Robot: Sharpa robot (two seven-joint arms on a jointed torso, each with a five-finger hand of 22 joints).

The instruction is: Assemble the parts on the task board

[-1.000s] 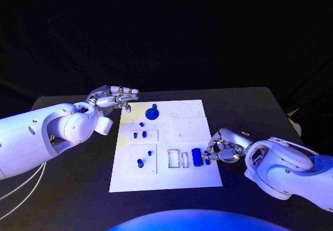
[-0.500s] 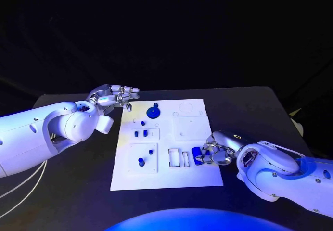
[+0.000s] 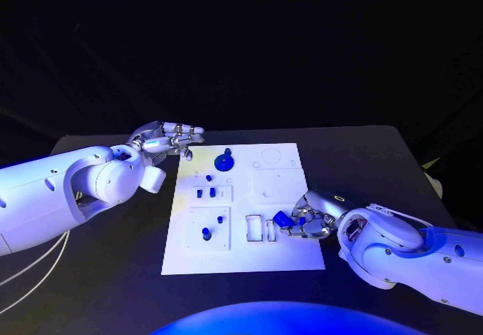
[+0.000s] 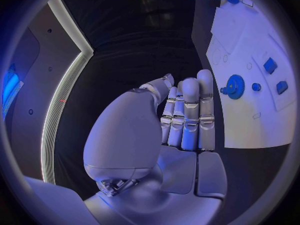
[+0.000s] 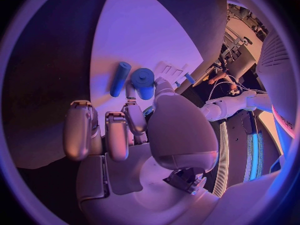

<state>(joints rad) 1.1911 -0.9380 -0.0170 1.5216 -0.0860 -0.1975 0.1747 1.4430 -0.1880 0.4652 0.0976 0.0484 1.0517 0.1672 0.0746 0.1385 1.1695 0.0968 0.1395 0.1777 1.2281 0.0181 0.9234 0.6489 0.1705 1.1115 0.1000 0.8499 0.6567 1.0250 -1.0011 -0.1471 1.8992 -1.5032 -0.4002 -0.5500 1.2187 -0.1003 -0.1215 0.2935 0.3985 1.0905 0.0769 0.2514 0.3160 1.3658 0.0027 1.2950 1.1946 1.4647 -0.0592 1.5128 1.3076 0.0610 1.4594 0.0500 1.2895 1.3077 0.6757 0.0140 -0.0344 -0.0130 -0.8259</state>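
Your right hand [image 3: 307,222] has lifted the blue cylinder [image 3: 283,220] off the task board [image 3: 241,258], pinching it; left hand [image 3: 166,139] hovers, fingers together, holding nothing.

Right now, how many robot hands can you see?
2. The left hand is by the task board's far left corner, holding nothing; the right hand is at its right edge, pinching a blue part.

One white task board [image 3: 241,258], one blue gear [image 3: 223,164], two hands, several small blue parts.
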